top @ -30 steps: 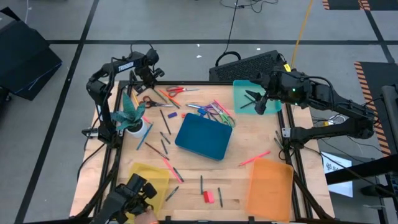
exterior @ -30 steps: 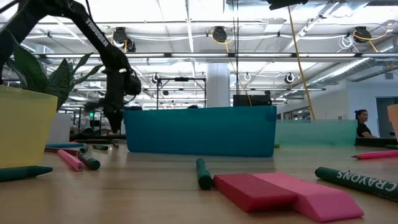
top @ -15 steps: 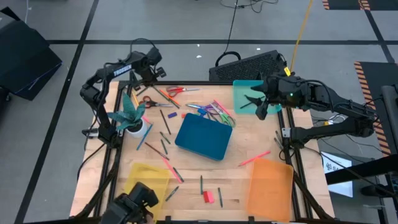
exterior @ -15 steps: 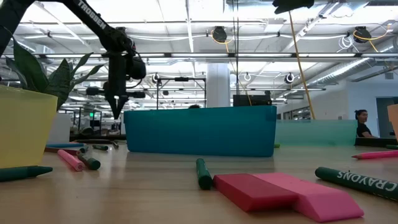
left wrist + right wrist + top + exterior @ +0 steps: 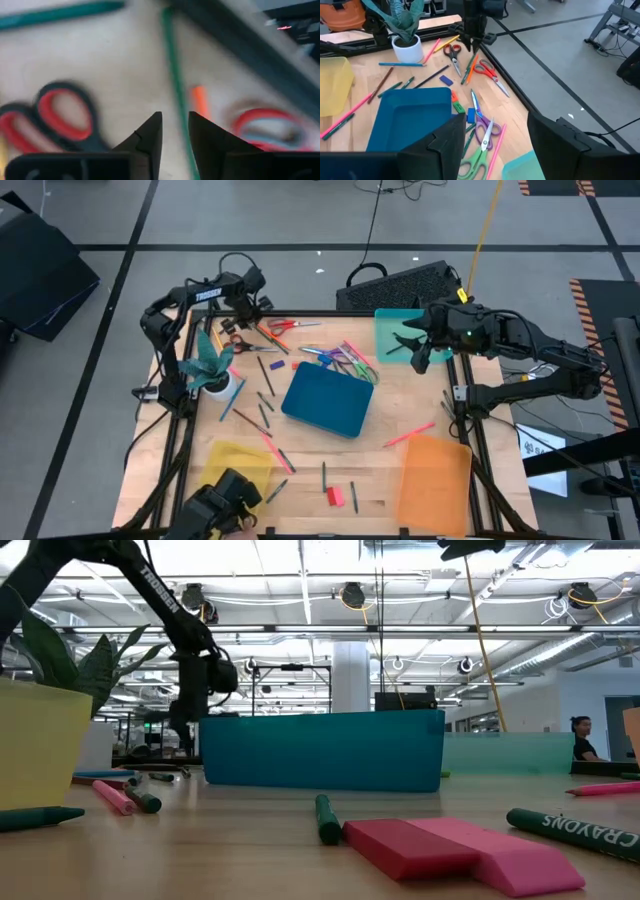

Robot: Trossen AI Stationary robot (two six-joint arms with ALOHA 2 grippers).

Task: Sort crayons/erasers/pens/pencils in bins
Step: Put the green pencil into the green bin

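Note:
A red and a pink eraser (image 5: 335, 496) lie near the front edge, large in the low view (image 5: 450, 850). A blue eraser (image 5: 277, 364) lies by the dark blue bin (image 5: 328, 400) at mid-table. The teal bin (image 5: 392, 328) stands far right, the yellow bin (image 5: 240, 465) near left, the orange bin (image 5: 435, 480) near right. Pens, pencils and crayons lie scattered. My left gripper (image 5: 247, 308) hangs over a thin green stick (image 5: 175, 85) at the far left, fingers pointing down, a narrow gap (image 5: 175, 130) between them, empty. My right gripper (image 5: 492, 150) hovers open over the teal bin.
A potted plant (image 5: 212, 370) stands at the left edge. Red-handled scissors (image 5: 60, 115) and more scissors (image 5: 345, 360) lie among the sticks at the far side. A green crayon (image 5: 327, 818) lies beside the erasers. A person (image 5: 582, 735) shows far off in the room.
My left gripper has risen, moved a little toward the table's right edge and come down again over the sticks beside the scissors.

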